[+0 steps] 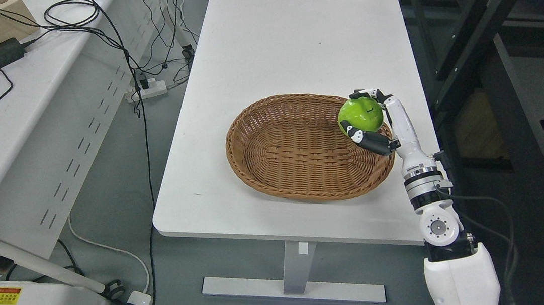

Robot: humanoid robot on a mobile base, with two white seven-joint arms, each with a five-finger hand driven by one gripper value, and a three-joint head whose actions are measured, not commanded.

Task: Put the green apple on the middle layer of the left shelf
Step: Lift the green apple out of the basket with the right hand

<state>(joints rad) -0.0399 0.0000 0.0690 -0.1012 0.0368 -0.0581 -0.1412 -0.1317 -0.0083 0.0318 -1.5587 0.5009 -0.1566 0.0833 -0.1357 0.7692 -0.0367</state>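
Right hand [372,119] fingers wrapped around green apple [360,114], over basket's [274,172] right rim, near table's [289,29] right edge.

You see the right robot hand [369,121] clasping the green apple [360,114] over the right rim of the wicker basket [297,150], near the tabletop's [300,33] right edge.

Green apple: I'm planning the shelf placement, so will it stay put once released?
The green apple looks round and glossy, so it may roll on a flat shelf and could slip in the right hand. It appears rigid, held above the basket without deforming.
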